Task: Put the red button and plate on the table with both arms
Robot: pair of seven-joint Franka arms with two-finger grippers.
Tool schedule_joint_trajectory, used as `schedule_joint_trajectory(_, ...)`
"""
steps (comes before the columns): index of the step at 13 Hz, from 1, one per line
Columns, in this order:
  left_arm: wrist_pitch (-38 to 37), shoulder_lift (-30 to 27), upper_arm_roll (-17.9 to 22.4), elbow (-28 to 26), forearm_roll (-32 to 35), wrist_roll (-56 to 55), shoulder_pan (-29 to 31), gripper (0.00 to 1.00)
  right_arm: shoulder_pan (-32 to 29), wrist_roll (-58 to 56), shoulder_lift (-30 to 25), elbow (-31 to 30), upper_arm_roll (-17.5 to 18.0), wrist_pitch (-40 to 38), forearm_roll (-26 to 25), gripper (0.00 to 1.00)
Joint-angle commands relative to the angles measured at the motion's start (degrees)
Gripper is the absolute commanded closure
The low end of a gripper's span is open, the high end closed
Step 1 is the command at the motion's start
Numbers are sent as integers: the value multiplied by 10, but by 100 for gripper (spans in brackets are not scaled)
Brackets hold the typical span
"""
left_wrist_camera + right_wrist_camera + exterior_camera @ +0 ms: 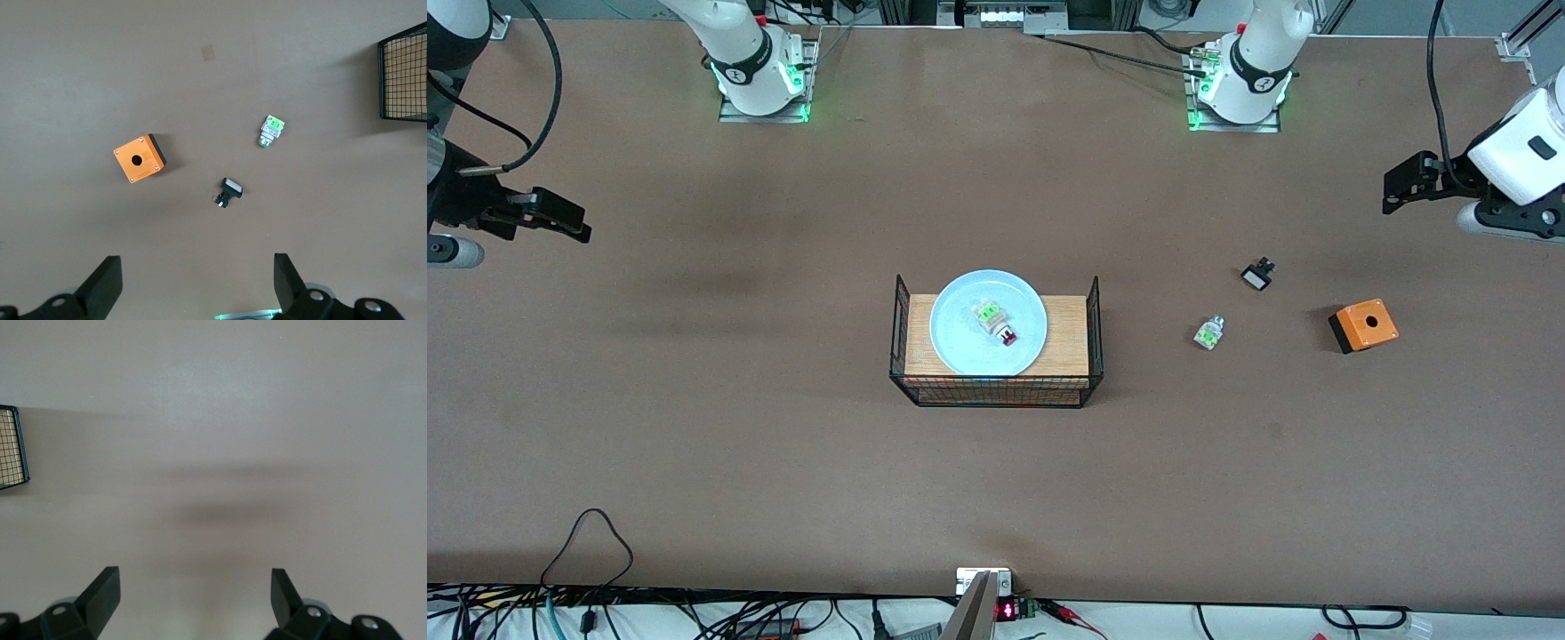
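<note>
The pale blue plate (959, 342) rests on the wood-topped wire rack (1067, 356) in the middle of the brown table (783, 462). The red button (997, 324), whitish with green tabs and a red cap, lies on the plate. My left gripper (1396, 188) is open and empty, up over the left arm's end of the table; its black fingers (107, 280) show apart in the left wrist view. My right gripper (569, 218) is open and empty over the right arm's end; its fingers (103, 587) stand apart over bare table. Both arms are well away from the rack.
Between the rack and the left arm's end lie a green-tabbed block without red (1209, 332), a small black-and-white piece (1257, 274) and an orange box with a hole (1363, 325). All three show in the left wrist view, the box (139, 159) included. Cables run along the near edge.
</note>
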Motion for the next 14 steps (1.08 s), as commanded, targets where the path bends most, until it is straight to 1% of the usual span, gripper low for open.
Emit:
schedule_joint_trajectory(1,-23,9,-6,21,-5,12,3,0,-3,6,1,7,3,-1,2,0)
schedule_joint_trajectory(6,-27,21,-9,20,-5,2,-10,0,-3,6,2,7,3,-1,1,0)
schedule_joint_trajectory(8,-28,23,-11,19,-20,-15,-14,0,-3,6,2,7,3,-1,1,0)
schedule_joint_trajectory(11,-30,24,-11,19,-23,-21,-14,0,-4,6,2,7,3,-1,1,0)
schedule_joint_trajectory(13,-38,25,-18,20,-47,-68,-18,0,-3,6,2,8,3,-1,1,0)
schedule_joint_trajectory(14,-37,26,-29,20,-61,-102,-19,0,-3,6,2,8,3,-1,1,0)
